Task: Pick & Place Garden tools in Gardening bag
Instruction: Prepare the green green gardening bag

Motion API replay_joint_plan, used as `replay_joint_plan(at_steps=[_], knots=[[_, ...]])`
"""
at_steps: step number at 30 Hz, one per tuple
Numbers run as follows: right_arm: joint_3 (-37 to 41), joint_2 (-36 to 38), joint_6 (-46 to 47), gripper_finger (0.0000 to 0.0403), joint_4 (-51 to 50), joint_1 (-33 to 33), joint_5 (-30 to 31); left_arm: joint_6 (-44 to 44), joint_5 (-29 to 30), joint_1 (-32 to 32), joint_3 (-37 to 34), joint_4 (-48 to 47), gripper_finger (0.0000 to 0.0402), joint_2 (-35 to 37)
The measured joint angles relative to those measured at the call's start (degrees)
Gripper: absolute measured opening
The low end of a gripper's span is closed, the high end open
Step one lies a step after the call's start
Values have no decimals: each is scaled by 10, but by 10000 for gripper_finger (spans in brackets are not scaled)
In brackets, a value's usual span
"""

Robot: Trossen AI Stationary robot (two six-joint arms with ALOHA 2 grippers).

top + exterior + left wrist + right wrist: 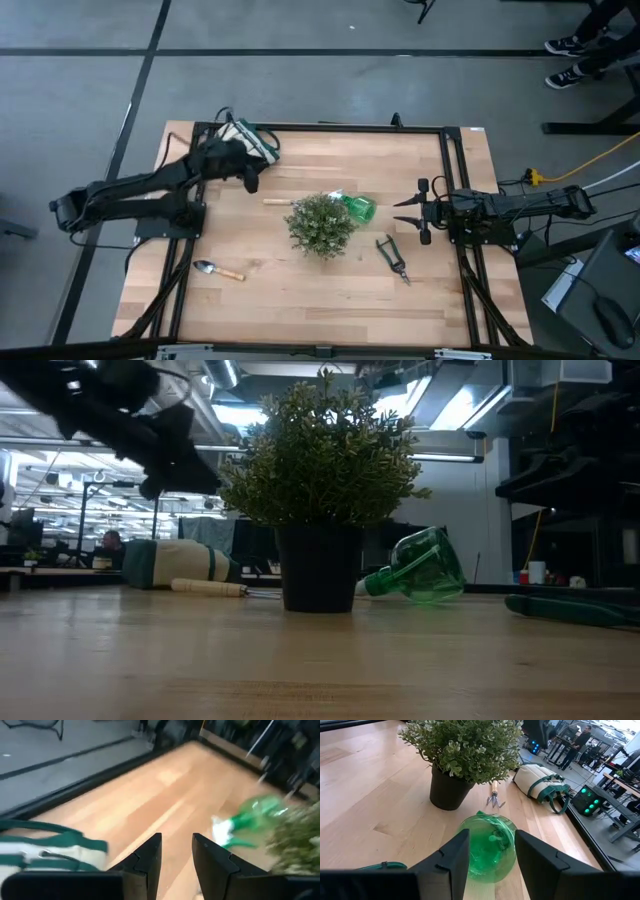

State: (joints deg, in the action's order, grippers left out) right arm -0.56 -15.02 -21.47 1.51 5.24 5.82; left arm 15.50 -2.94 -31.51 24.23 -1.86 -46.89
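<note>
Left gripper (250, 183) open, empty — beside gardening bag (250, 140)

Overhead straight down, low level across tabletop, both wrists close; plant (321, 224) shared by all

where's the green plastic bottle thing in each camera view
High view: the green plastic tool lies just right of the potted plant, mid-table.
Low view: on its side right of the plant's pot.
Left wrist view: blurred green shape ahead, past the fingers.
Right wrist view: seen between the fingers, close up.
Shared landmark: the potted plant, beside it in every view.
</note>
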Motion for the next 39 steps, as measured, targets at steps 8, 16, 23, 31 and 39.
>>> replay_joint_plan(at_steps=[8,16,23,31,39], knots=[[0,0,0,160,0,0,0,-198,36,-32,246,-283,118,-147],[0,0,0,160,0,0,0,-328,132,-67,435,-494,164,-276],[0,0,0,160,0,0,0,-207,56,-171,541,-674,219,-407],[0,0,0,160,0,0,0,-207,57,-231,540,-668,248,-487],[0,0,0,160,0,0,0,-218,112,-258,540,-612,248,-511]])
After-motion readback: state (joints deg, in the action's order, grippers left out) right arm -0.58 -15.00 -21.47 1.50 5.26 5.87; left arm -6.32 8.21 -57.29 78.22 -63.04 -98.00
